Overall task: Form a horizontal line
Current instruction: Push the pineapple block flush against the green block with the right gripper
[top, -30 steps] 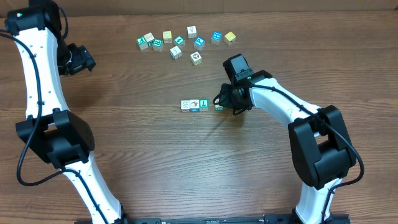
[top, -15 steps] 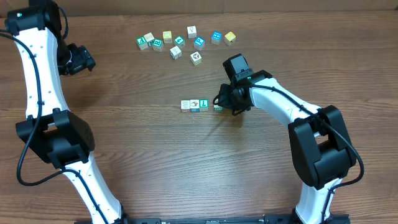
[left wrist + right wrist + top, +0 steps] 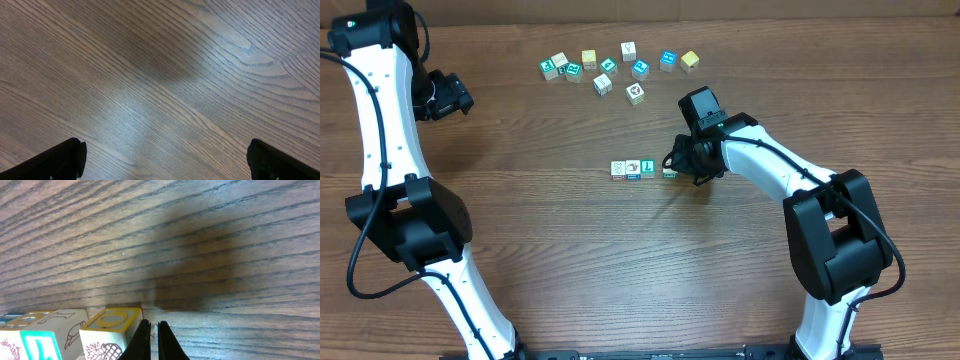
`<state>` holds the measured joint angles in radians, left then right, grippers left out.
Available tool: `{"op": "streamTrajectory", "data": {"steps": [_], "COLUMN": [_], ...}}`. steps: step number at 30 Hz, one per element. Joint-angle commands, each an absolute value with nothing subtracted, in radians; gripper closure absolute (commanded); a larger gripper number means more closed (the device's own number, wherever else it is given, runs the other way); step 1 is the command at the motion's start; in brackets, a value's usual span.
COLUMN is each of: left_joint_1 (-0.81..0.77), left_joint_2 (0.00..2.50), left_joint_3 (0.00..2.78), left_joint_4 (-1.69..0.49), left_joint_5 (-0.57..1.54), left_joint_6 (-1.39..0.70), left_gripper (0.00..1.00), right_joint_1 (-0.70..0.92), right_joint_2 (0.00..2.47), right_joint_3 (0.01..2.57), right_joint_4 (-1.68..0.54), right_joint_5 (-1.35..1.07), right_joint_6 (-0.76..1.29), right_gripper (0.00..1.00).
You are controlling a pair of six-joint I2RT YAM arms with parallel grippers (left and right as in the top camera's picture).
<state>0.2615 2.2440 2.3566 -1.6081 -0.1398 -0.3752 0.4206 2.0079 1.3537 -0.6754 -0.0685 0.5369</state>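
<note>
Overhead: the horizontal line lies mid-surface, with the right end effector at its right end. Loose cubes sit well apart, farther back.

Left wrist: the left end effector is spread wide over bare wood.

Right wrist: its fingers are pressed nearly together, empty, just beside the yellow-ringed cube.

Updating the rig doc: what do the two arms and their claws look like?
Matching pair: left arm and right arm have white tubular links, bulky black joint housings and a thin black cable running along each. Left claw and right claw are black; the right one's fingers taper to slim tips. No markings legible.
</note>
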Motion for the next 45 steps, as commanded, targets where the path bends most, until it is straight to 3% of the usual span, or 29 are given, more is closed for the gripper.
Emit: {"op": "streamTrajectory", "data": {"steps": [1,45], "left_joint_1": [0.252,0.252], "left_joint_2": [2.243,2.243], "left_joint_3": [2.351,2.351], "left_joint_4": [-1.610,-1.610], "left_joint_5": [-0.149,-0.149], "left_joint_6": [-0.389,-0.389], "left_gripper": [0.00,0.00], "right_joint_1": [0.426,0.426], "right_joint_2": [2.011,2.041], "right_joint_3": [1.347,1.346], "right_joint_4": [-0.671,-0.648], "right_joint_5": [-0.043,-0.126], "right_joint_6": [0.551,0.498], "right_gripper": [0.96,0.96]}}
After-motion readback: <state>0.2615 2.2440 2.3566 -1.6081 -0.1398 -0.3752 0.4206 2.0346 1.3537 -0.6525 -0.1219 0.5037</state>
